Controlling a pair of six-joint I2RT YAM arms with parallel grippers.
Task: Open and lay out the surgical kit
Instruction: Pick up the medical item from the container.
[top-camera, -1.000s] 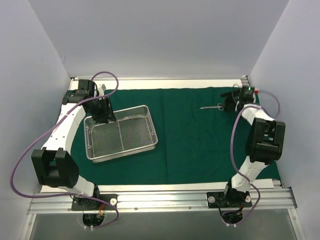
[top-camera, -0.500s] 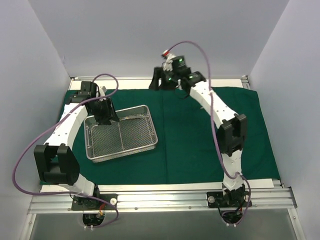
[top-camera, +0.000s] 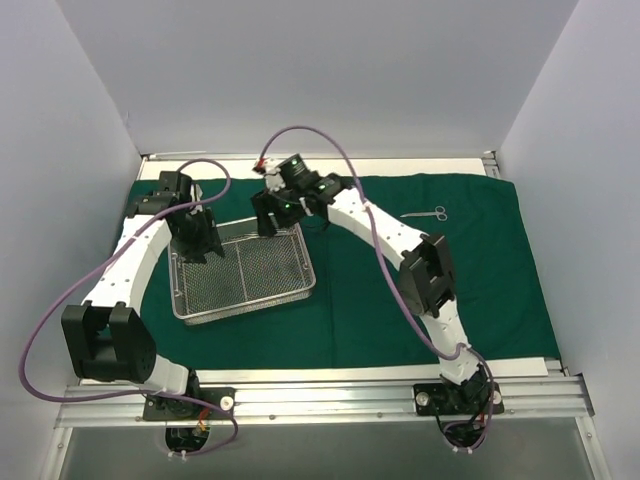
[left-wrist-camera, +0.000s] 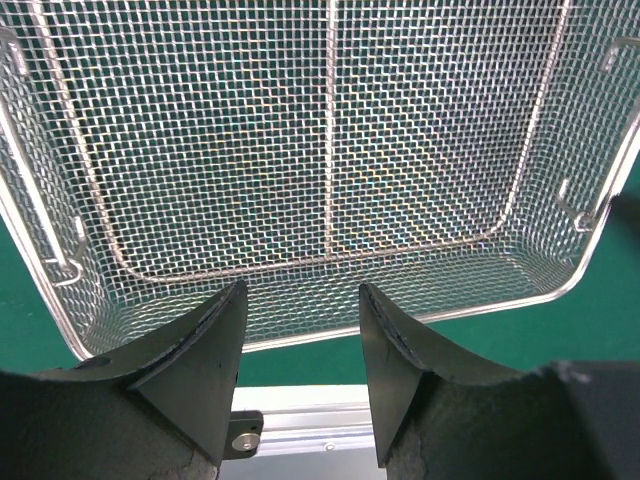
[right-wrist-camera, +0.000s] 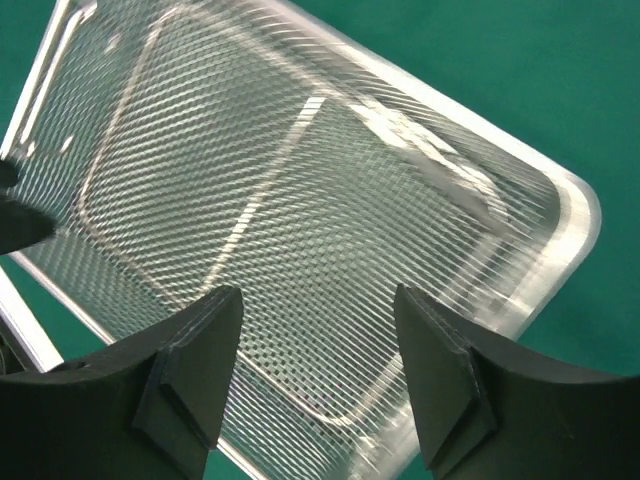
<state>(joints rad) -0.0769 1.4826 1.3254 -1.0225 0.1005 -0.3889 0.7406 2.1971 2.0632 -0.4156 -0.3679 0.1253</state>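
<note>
The dark green cloth (top-camera: 400, 290) lies spread flat on the table. The silver wire-mesh tray (top-camera: 245, 312) sits on its left part. Thin metal scissors (top-camera: 427, 214) lie alone on the cloth at the far right. My left gripper (top-camera: 197, 245) is open and empty above the tray's far left rim, and the tray's mesh (left-wrist-camera: 330, 150) fills the left wrist view beyond my left gripper (left-wrist-camera: 302, 300). My right gripper (top-camera: 268, 220) is open and empty above the tray's far right corner. In the right wrist view my right gripper (right-wrist-camera: 318, 300) is over the blurred tray (right-wrist-camera: 250, 200), where a bright streak (right-wrist-camera: 430, 160) is too smeared to identify.
White walls close in the table on the left, back and right. An aluminium rail (top-camera: 320, 395) carrying both arm bases runs along the near edge. Purple cables (top-camera: 330, 140) loop above both arms. A strip of bare table (top-camera: 400, 165) shows behind the cloth.
My right arm swung from the far right, where the scissors stay on the cloth, leftward to the tray's far right corner. My left gripper shifted slightly over the tray's left side.
</note>
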